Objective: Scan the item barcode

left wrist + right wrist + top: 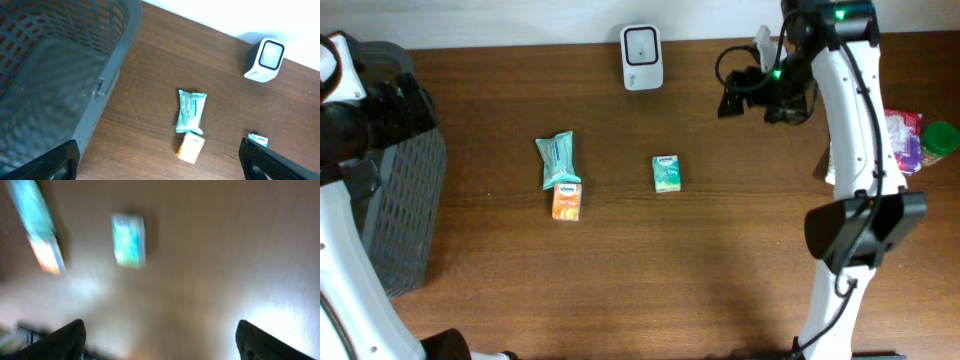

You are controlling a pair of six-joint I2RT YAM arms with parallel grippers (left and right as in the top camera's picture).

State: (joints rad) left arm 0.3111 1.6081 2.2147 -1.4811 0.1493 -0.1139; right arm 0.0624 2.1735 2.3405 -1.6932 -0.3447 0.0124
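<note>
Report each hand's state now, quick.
Left hand: open, holding nothing.
Right hand: open, holding nothing.

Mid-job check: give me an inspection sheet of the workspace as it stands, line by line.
Surface: brown wooden table, wood grain, nothing spilled that shows.
Job's things: white scanner upright at the back edge; teal box lying mid-table; teal pack with an orange box against its near end.
Clutter: grey basket at the left; colourful packets at the right edge.
Grippers: left gripper open, empty, near the basket; right gripper open, empty, its view blurred.
Cables: black loop by the right arm, off the table's things.
Surroundings: white wall behind the table.
</note>
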